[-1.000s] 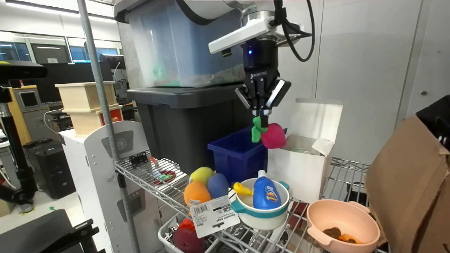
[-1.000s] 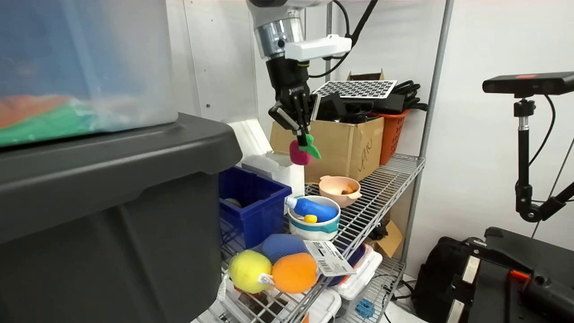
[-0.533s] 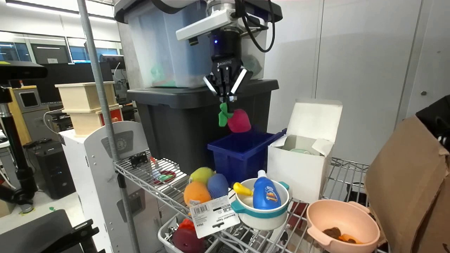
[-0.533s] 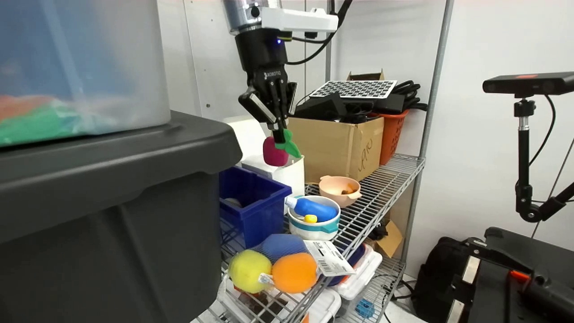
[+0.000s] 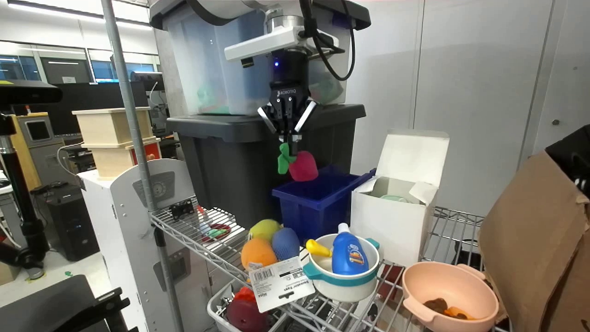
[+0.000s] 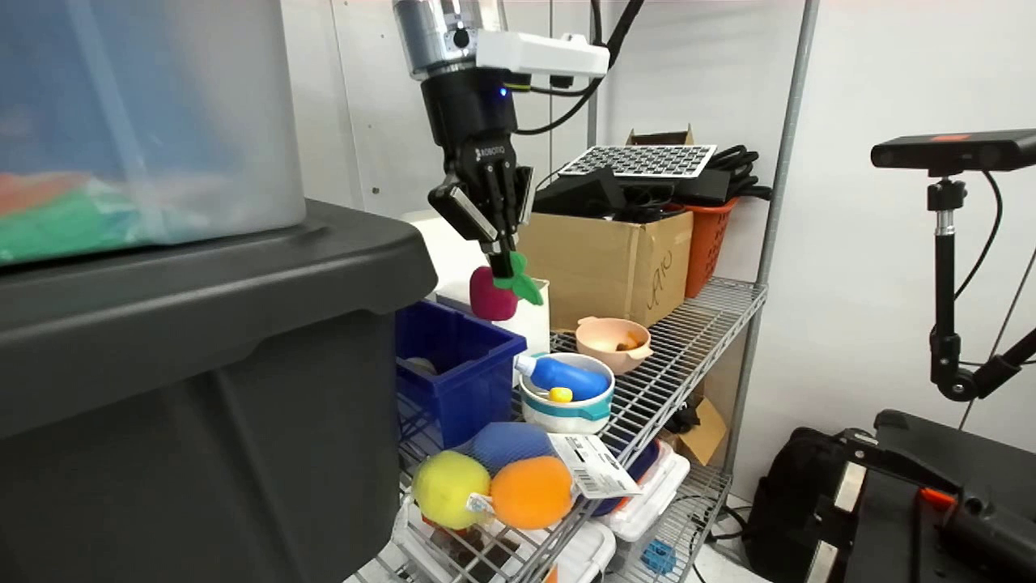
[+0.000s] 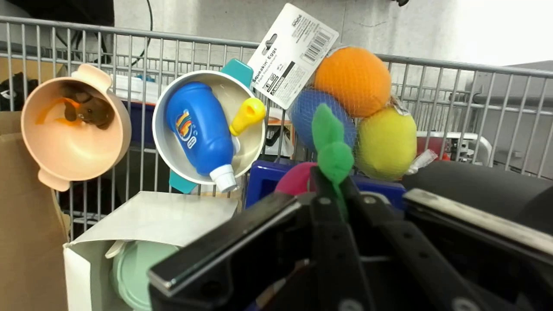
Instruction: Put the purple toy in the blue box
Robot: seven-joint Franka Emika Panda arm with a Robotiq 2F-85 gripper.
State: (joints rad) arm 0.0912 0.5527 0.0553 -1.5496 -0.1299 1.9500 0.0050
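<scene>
Wrist view, lower right: claw (image 7: pixel 333 178) is pinching the purple toy (image 7: pixel 296 179) by its green top, magenta body hanging out to the left. Narrow hold, I'm judging; jolting could be twisting it loose. Blue box (image 7: pixel 262 175) is showing beneath, mid-frame; whether the toy is hanging inside its rim isn't clear. Releasing off-line would be risking a bounce toward pot (image 7: pixel 227 97), upper left, or netted eggs (image 7: pixel 356 108), upper right.

The end effector (image 6: pixel 503 267) grips the purple toy (image 6: pixel 491 298) by its leaf (image 6: pixel 528 290), higher than the blue box (image 6: pixel 476 402); a pot (image 6: pixel 562 418) stands right of that box.
</scene>
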